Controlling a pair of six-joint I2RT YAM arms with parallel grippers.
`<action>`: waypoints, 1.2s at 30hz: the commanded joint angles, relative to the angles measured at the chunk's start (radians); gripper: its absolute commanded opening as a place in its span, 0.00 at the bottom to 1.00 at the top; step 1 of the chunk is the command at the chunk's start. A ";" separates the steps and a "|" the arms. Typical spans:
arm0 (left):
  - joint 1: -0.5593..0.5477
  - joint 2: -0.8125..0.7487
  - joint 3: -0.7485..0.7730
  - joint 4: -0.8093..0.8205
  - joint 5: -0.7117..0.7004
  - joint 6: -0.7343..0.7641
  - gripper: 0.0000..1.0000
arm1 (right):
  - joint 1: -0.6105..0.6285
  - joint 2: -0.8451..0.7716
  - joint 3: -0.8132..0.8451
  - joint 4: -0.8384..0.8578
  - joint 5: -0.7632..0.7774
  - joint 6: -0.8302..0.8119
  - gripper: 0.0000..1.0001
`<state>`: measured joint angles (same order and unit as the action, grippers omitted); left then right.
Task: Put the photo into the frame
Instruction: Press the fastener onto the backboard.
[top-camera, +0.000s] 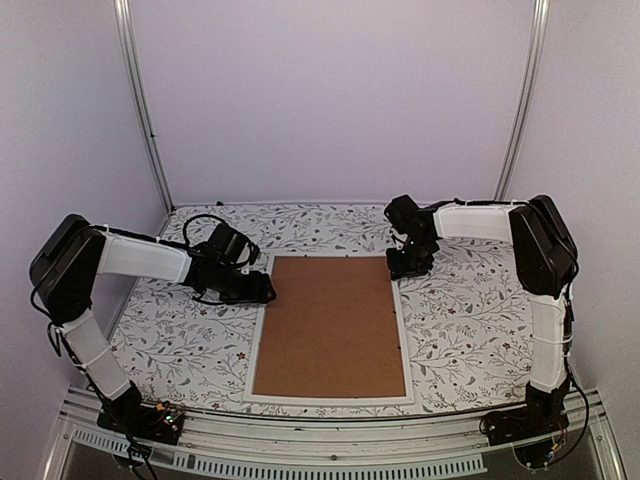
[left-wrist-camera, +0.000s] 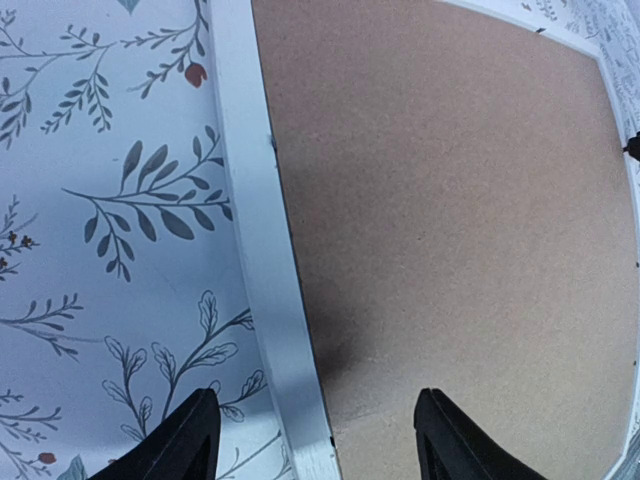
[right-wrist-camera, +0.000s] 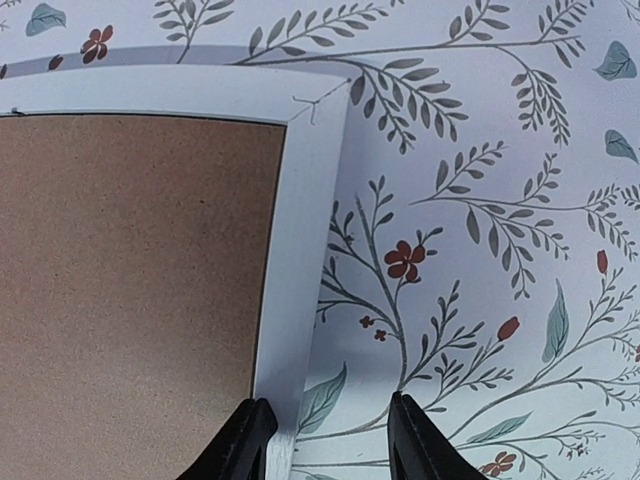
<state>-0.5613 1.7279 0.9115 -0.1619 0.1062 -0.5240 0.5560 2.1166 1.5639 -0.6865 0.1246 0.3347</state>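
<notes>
Directly beneath left gripper (left-wrist-camera: 316, 400), frame (left-wrist-camera: 255, 200) edge; right gripper (right-wrist-camera: 330, 405) beside its corner.

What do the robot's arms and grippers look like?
The left arm and right arm have white tubular links and bulky black joint housings. The left gripper and right gripper each have two black tapered fingers. Thin black cables loop beside the joints.

Back wall (top-camera: 330, 100): plain pale lilac panel, evenly lit.
Side walls (top-camera: 60, 120): same pale panels, left and right.
Posts (top-camera: 142, 100): two slim metal uprights at the back corners.
Surface (top-camera: 470, 320): white floral print, grey leafy sprigs, small red flowers.
Front rail (top-camera: 330, 425): pale metal, along the near edge.
Light: soft and diffuse, with faint shadows.
</notes>
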 joint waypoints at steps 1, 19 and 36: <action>-0.012 -0.007 -0.002 0.008 0.001 0.010 0.69 | -0.003 0.058 0.014 0.001 -0.006 -0.010 0.43; -0.071 0.044 -0.007 0.026 -0.023 0.003 0.68 | 0.054 0.098 0.012 0.004 -0.032 0.025 0.41; -0.100 0.070 0.010 0.030 -0.028 0.001 0.68 | 0.105 0.136 0.017 0.008 -0.035 0.057 0.41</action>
<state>-0.6350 1.7664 0.9092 -0.1543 0.0578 -0.5247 0.6064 2.1571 1.5982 -0.6724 0.1719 0.3771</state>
